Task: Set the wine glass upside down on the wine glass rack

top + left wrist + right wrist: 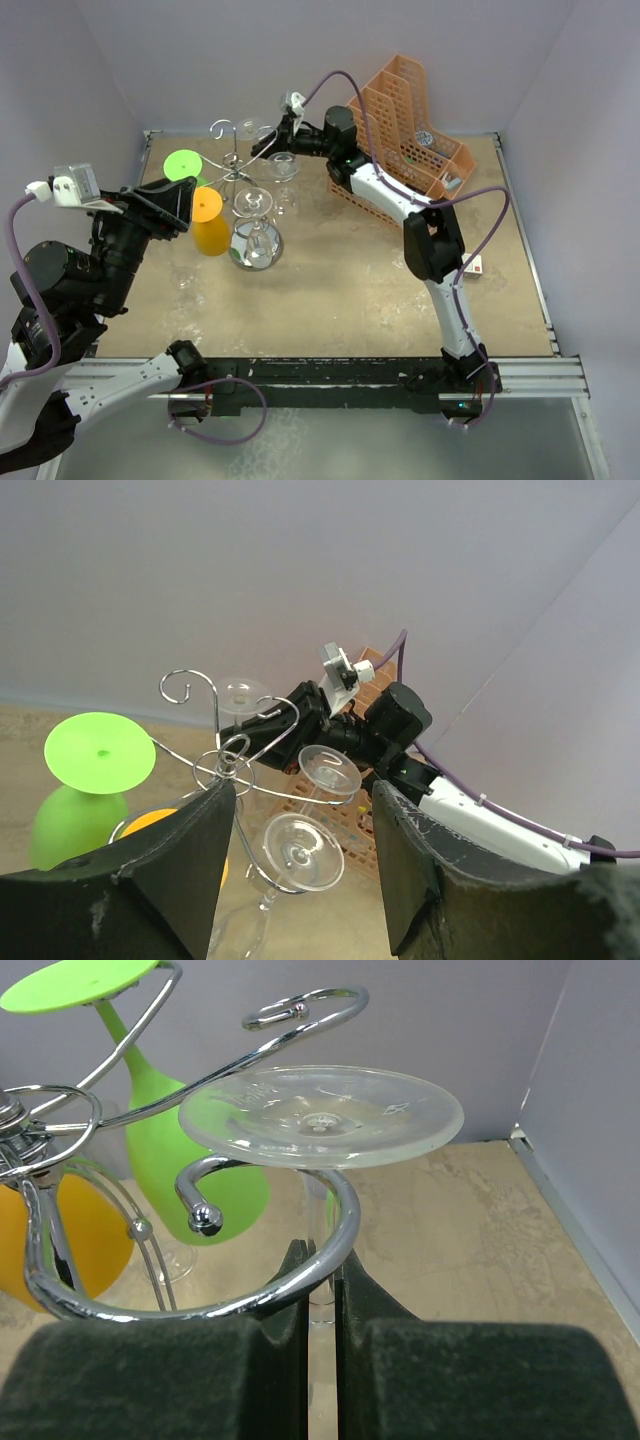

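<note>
The wine glass rack [236, 165] is a silver wire stand with curled arms on a round shiny base [257, 247]. My right gripper [320, 1260] is shut on the stem of a clear wine glass [320, 1115]. The glass is upside down, its foot lying on top of a curled hook arm [340, 1210]. In the top view the right gripper [262, 150] is at the rack's far side. Two other clear glasses [300, 850] hang from the rack, with a green glass [98, 752] too. My left gripper [300, 870] is open and empty, near the rack's left side [180, 205].
An orange glass [208, 220] hangs left of the rack base. The orange mesh file organiser [410, 130] stands at the back right, behind the right arm. A small white object [473, 265] lies by the right arm's elbow. Walls close in the back and both sides.
</note>
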Robot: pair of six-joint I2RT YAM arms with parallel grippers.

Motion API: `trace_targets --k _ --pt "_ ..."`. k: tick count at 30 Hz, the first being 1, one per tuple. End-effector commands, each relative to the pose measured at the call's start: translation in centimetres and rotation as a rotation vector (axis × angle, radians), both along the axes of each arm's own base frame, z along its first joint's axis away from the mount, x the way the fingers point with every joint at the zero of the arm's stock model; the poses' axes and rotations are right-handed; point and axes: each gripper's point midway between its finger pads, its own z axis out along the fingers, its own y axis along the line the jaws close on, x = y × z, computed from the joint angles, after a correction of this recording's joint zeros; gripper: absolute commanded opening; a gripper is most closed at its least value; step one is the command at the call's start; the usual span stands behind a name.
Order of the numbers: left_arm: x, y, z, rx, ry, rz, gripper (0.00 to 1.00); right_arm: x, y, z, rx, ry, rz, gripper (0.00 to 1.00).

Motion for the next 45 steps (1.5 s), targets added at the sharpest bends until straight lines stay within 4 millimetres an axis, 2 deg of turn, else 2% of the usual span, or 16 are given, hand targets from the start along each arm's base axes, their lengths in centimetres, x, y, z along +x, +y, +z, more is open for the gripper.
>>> trace_targets --k 1,22,29,34,45 --pt "-0.1 0.5 1.0 -0.017 -0.013 0.017 0.55 -1.4 0.0 5.2 0.086 -0.170 0.048 0.00" --pt "0.1 0.4 0.7 -0.010 -0.003 0.025 0.55 -3.8 -1.3 6.3 0.151 -0.237 0.122 0.00" --pt "0.1 0.5 0.6 -0.014 0.000 0.027 0.55 -3.7 -1.3 6.4 0.169 -0.240 0.113 0.00" --pt "0.1 0.5 0.6 -0.013 0.000 0.029 0.55 -3.7 -1.6 7.5 0.223 -0.253 0.089 0.00" --pt "0.0 0.8 0.7 -0.017 0.000 0.036 0.55 -3.7 -1.3 6.7 0.225 -0.271 0.115 0.00"
